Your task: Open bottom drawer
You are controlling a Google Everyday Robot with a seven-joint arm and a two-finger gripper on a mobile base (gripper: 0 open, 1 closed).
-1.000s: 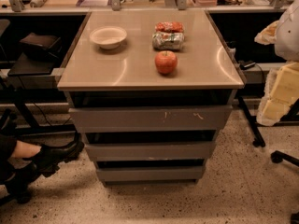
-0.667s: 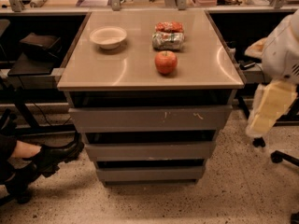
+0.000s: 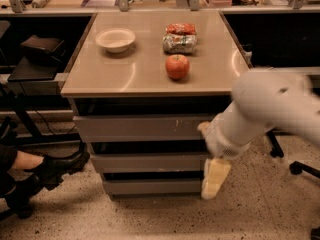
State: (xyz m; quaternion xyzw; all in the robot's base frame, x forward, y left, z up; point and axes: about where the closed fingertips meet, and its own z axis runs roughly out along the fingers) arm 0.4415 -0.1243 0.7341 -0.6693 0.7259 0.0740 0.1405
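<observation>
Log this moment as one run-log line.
bottom drawer: shut | tool: low, before its right end | contact: unclear

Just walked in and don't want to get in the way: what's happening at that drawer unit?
A robot arm reaches in from the right, its gripper hanging low in front of the right end of the bottom drawer. That drawer looks shut, as do the middle drawer and top drawer. Whether the gripper touches it I cannot tell. A bowl, an apple and a snack bag sit on top.
</observation>
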